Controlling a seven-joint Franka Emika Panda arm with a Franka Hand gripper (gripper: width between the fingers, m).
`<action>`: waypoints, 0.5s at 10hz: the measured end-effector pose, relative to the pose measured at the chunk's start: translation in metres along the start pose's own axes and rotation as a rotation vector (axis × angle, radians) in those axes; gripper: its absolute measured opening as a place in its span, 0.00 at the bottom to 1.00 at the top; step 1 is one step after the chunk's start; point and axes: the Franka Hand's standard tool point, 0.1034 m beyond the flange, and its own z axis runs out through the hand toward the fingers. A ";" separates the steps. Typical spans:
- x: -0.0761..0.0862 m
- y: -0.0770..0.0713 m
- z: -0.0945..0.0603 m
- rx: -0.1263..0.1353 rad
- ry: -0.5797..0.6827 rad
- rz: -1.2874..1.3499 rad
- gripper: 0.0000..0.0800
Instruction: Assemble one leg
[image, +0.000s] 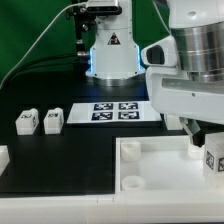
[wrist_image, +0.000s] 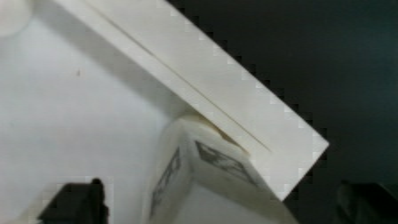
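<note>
The large white tray-like part (image: 150, 170) lies at the front of the black table. One leg (image: 212, 160), a chunky white block with a black-and-white tag, stands at the part's corner on the exterior view's right. My gripper (image: 207, 148) hangs right over it. In the wrist view the leg (wrist_image: 210, 175) sits between the two dark fingertips (wrist_image: 75, 202), with a gap showing on each side, so my gripper (wrist_image: 219, 205) is open around it. Two more legs (image: 27, 122) (image: 53, 120) lie at the exterior view's left.
The marker board (image: 112, 112) lies behind the tray part, in front of the robot base (image: 112, 55). Another white piece (image: 3, 157) shows at the exterior view's left edge. Cables hang at the back.
</note>
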 end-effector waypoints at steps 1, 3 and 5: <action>0.001 0.000 0.000 -0.001 0.001 -0.103 0.81; 0.007 0.002 -0.003 -0.040 0.028 -0.501 0.81; 0.009 0.004 -0.003 -0.062 0.033 -0.757 0.81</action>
